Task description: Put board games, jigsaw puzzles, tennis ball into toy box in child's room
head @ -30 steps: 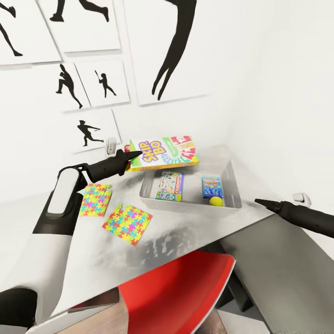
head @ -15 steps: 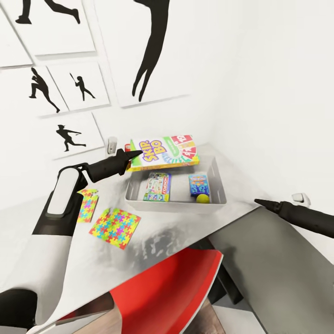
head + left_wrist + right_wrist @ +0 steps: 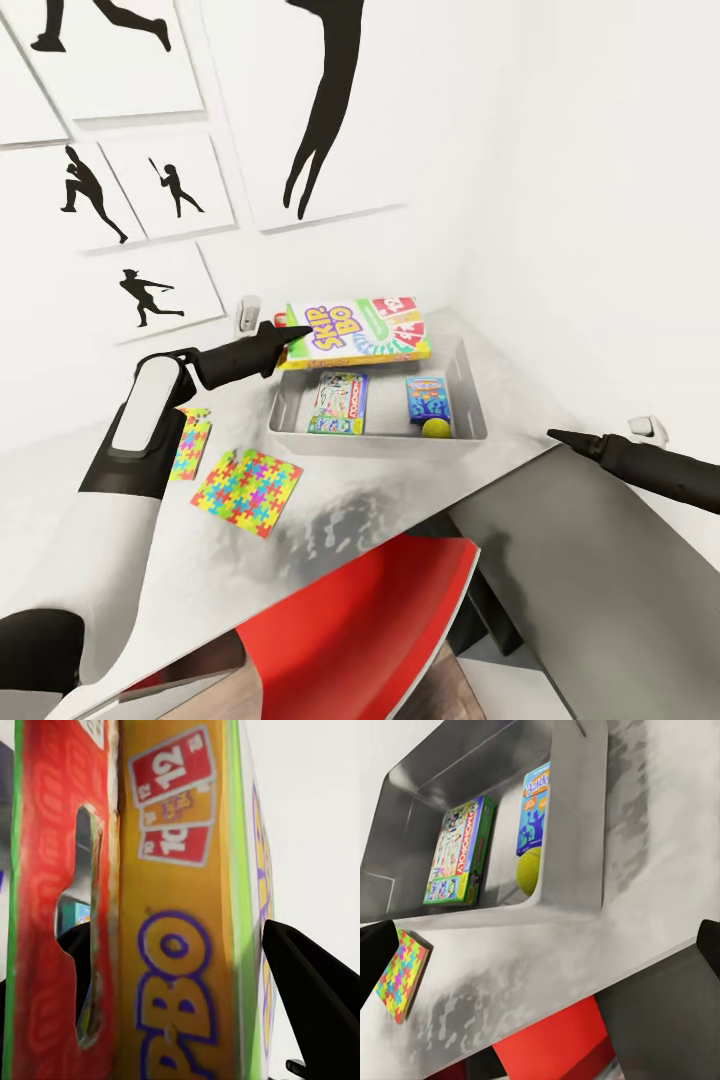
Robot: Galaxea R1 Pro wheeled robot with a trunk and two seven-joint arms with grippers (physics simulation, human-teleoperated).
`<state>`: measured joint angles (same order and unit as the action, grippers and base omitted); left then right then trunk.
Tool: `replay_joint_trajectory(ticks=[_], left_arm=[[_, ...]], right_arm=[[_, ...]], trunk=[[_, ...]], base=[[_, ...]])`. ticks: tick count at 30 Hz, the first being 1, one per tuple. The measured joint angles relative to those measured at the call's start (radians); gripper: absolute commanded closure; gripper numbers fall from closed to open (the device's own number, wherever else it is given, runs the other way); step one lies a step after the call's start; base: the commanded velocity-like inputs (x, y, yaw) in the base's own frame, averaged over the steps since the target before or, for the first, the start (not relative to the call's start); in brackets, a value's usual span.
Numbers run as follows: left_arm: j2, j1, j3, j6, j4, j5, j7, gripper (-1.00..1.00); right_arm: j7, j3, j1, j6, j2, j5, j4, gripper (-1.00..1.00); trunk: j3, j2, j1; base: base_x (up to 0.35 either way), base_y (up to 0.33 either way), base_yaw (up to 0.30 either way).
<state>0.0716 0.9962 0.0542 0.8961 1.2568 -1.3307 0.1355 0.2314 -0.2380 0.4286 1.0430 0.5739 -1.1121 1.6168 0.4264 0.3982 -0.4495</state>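
Observation:
My left gripper [image 3: 292,338] is shut on the near end of the Skip-Bo board game [image 3: 362,331], holding it in the air over the far rim of the toy box [image 3: 372,441]. Up close, that board game [image 3: 180,945] sits between the left gripper's [image 3: 176,937] fingers. Inside the toy box [image 3: 579,832] lie the Monopoly box [image 3: 338,402], the small blue box [image 3: 428,397] and the tennis ball [image 3: 436,428]. Two jigsaw puzzles [image 3: 248,492] [image 3: 190,446] lie flat on the table [image 3: 400,490], left of the toy box. My right gripper [image 3: 560,437] hovers open, right of the table corner.
A red chair [image 3: 380,620] is tucked under the table's front edge. The dark-grey side cabinet [image 3: 600,570] lies below my right arm. White walls with athlete posters [image 3: 330,110] close in behind and to the right of the toy box.
The head view swung during the first half second, shifting everything leftward in the picture. The left arm has moved only slightly with the Skip-Bo box. The right arm has barely moved.

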Motion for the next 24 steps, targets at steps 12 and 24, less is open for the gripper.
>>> replay_joint_trajectory(ticks=[12, 24], left_arm=[[0.008, 0.051, 0.027, 0.0, -0.134, -0.001, -0.003, 1.0], [0.013, 0.044, 0.028, -0.002, -0.13, -0.002, -0.008, 1.0]], right_arm=[[0.0, 0.001, 0.0, 0.0, 0.001, -0.003, 0.0, -1.0], [0.001, -0.002, 0.0, 0.0, 0.0, -0.004, 0.0, -1.0]], trunk=[[0.0, 0.0, 0.0], [0.0, 0.0, 0.0]], base=[[0.0, 0.0, -0.083], [0.0, 0.061, -0.088]])
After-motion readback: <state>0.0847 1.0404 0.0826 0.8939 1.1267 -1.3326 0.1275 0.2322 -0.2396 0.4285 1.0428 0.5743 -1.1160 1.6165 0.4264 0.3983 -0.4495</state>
